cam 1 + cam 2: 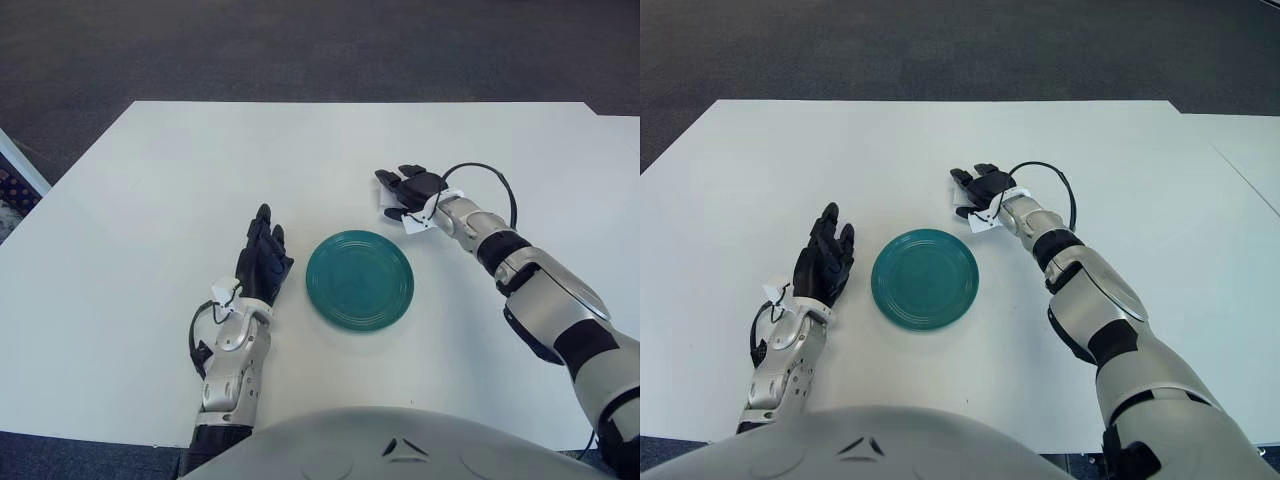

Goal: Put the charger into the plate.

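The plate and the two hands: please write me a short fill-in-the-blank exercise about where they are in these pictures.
1. The plate on the white table has the colour ____.
2. Nothing lies in the plate: it is ____.
3. The right hand shows beyond the plate, nearer the table's ____ edge.
4. The left hand shows beside the plate on its ____ side, fingers stretched out.

Missing words: teal (green); empty; far; left

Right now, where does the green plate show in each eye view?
Left eye view: plate just right of centre, lower half.
Right eye view: plate left of centre, lower half.
Shared landmark: the right hand up and to the right of the plate; the left hand shows at its left.
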Controlling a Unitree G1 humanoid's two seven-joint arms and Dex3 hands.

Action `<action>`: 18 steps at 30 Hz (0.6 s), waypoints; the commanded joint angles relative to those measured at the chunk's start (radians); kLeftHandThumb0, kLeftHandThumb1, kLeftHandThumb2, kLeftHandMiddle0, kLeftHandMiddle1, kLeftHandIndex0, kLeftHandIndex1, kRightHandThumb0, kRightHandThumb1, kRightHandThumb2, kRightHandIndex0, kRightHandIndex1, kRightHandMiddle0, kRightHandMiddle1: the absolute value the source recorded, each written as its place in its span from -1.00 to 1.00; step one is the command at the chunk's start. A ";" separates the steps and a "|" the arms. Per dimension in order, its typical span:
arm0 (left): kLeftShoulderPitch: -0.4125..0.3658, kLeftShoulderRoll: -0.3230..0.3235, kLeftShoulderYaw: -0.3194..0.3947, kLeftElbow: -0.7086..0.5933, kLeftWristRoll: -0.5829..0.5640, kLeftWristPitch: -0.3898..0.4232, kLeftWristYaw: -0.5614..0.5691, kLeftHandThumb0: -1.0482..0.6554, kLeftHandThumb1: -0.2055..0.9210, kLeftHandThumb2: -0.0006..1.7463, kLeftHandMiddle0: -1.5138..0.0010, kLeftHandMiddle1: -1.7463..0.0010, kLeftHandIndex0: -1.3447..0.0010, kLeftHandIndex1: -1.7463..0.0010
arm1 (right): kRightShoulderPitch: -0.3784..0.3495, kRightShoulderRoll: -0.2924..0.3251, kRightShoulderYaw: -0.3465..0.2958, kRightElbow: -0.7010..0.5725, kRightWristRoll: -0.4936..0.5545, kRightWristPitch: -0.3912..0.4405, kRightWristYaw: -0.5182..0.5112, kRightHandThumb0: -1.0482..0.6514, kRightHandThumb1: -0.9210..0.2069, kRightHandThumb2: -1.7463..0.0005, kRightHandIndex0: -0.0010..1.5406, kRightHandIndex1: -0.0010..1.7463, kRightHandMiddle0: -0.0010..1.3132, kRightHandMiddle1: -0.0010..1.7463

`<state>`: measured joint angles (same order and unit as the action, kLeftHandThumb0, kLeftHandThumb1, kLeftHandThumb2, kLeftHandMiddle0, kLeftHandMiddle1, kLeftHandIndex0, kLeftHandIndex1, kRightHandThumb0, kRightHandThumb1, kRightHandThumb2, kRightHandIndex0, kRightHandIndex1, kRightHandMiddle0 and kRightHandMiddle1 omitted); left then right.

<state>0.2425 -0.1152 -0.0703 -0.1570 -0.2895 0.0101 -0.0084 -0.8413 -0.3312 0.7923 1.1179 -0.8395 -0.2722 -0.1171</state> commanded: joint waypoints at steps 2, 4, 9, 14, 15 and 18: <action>0.012 -0.020 -0.007 -0.023 0.002 0.016 0.003 -1.00 1.00 0.14 1.00 1.00 1.00 1.00 | 0.119 0.014 0.033 0.046 -0.024 0.020 0.081 -1.00 -1.00 0.00 -0.98 -0.99 -0.99 -0.94; 0.014 -0.017 -0.008 -0.026 0.004 0.018 0.001 -1.00 1.00 0.14 1.00 1.00 1.00 1.00 | 0.120 0.016 0.030 0.044 -0.021 0.022 0.082 -1.00 -1.00 0.01 -0.97 -0.99 -0.98 -0.93; 0.021 -0.017 -0.008 -0.034 -0.003 0.009 -0.008 -1.00 1.00 0.14 1.00 1.00 1.00 1.00 | 0.125 0.020 0.021 0.035 -0.012 0.029 0.088 -1.00 -1.00 0.02 -0.97 -0.99 -0.98 -0.93; 0.027 -0.025 -0.003 -0.039 -0.013 0.003 -0.006 -1.00 1.00 0.12 1.00 1.00 1.00 1.00 | 0.128 0.027 0.015 0.031 -0.010 0.038 0.089 -1.00 -1.00 0.03 -0.96 -0.99 -0.97 -0.92; 0.029 -0.026 -0.003 -0.040 -0.015 0.003 -0.006 -1.00 1.00 0.12 1.00 1.00 1.00 1.00 | 0.129 0.029 0.014 0.030 -0.010 0.040 0.089 -1.00 -1.00 0.03 -0.95 -0.99 -0.97 -0.92; 0.030 -0.020 0.000 -0.048 -0.017 0.019 -0.002 -1.00 1.00 0.11 1.00 1.00 1.00 1.00 | 0.136 0.035 0.005 0.031 -0.004 0.039 0.075 -1.00 -1.00 0.04 -0.93 -0.98 -0.96 -0.91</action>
<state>0.2607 -0.1131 -0.0750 -0.1921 -0.3016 0.0242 -0.0113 -0.8321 -0.3180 0.7698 1.1044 -0.8334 -0.2425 -0.1028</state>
